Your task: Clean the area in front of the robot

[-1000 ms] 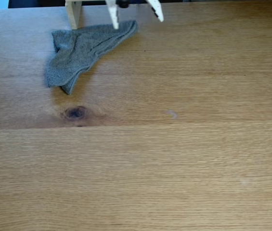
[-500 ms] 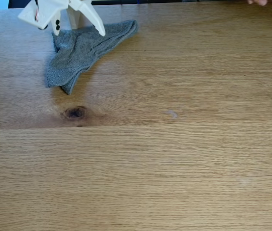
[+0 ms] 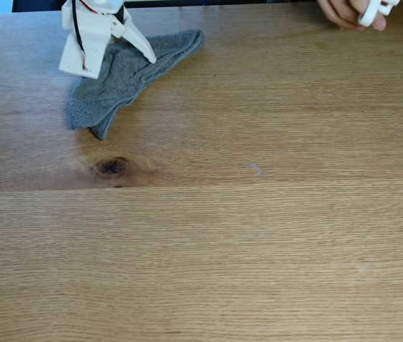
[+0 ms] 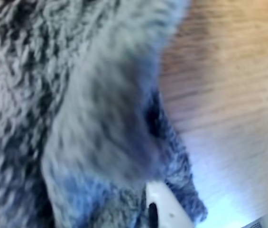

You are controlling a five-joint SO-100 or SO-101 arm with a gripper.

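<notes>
Fixed view is showing the robot's white tool (image 3: 119, 53) lowered onto the grey cloth (image 3: 115, 89) lying crumpled at the far left of the tabletop (image 3: 258, 235), so the grab is seemingly under way: closing on a fold.

White plastic robot (image 3: 90, 35) with black and red wires, at table's far left, over grey cloth

The hand (image 3: 112, 53) has swung from twelve toward ten o'clock, apparently onto the grey cloth (image 3: 115, 82); a person's fingers (image 3: 344, 12) entered at one o'clock.
</notes>
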